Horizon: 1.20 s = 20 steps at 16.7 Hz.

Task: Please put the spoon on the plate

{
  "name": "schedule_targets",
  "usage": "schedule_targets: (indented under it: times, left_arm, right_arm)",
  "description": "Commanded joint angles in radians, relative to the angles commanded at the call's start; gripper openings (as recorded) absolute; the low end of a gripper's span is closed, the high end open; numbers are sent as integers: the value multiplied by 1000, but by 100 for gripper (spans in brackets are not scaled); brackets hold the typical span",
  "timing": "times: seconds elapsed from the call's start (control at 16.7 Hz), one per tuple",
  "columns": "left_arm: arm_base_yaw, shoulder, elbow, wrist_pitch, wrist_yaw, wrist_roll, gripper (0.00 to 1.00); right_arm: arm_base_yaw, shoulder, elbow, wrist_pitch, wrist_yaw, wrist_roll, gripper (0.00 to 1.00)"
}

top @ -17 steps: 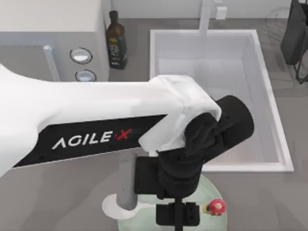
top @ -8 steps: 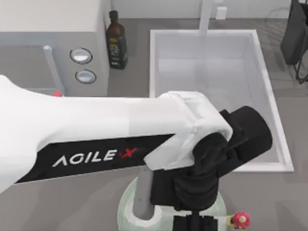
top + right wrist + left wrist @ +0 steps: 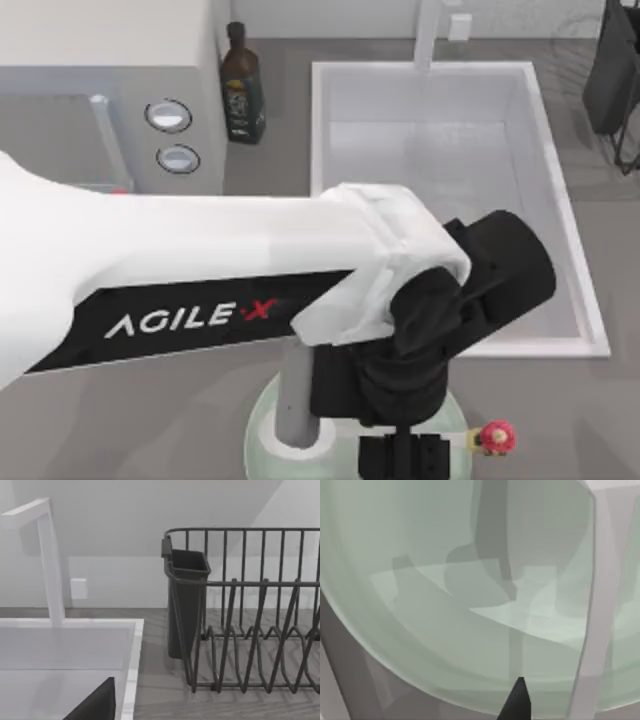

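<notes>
Top view — my left gripper [image 3: 400, 462] hangs over the plate [image 3: 262, 425], the spoon [image 3: 296, 405] running left to right under the gripper; grip — I cannot tell.

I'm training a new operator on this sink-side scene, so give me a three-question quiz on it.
1. True or false: the spoon is over the plate.
2. Which arm is above the plate: A left, B right?
3. Fill in: the dark bottle stands between the microwave and the ____.

Key: 1 true; 2 A; 3 sink.
</notes>
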Motion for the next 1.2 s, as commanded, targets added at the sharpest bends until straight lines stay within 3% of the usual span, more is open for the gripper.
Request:
schedule_targets:
  times: [0.84,1.2]
  left_arm:
    - [59,82,-60,-10,-39,-27,0]
    - [59,82,-60,-10,-39,-27,45]
  right_arm:
    - [0,0,0,0,0,0,100]
    - [0,0,0,0,0,0,100]
